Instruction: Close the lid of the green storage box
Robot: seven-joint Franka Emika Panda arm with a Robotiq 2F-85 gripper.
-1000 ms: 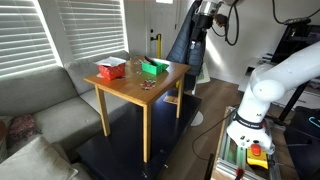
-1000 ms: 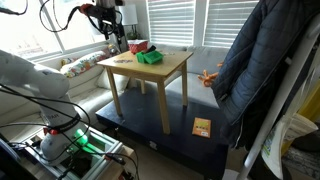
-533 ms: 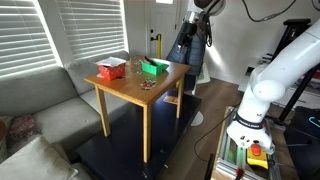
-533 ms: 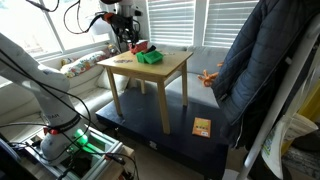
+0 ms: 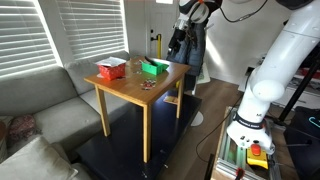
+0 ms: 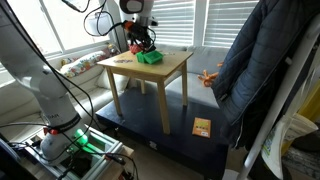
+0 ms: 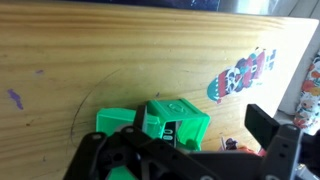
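The green storage box (image 5: 153,68) stands near the far edge of the wooden table (image 5: 135,88), and it also shows in an exterior view (image 6: 150,58). In the wrist view the green storage box (image 7: 176,120) is below centre, with its lid (image 7: 114,120) spread open on its left side. My gripper (image 7: 185,152) is open and empty, hovering above the box with its dark fingers either side of it. In both exterior views the gripper (image 5: 178,40) (image 6: 140,38) hangs a little above the table's far side.
A red and white box (image 5: 110,69) sits on the table beside the green one. A colourful sticker (image 7: 245,72) and small items (image 5: 148,84) lie on the tabletop. A couch (image 5: 40,100) stands beside the table and a dark jacket (image 6: 265,70) hangs nearby.
The arm has swung in and come down towards the table, so the gripper now hangs over the green box. The boxes have not moved.
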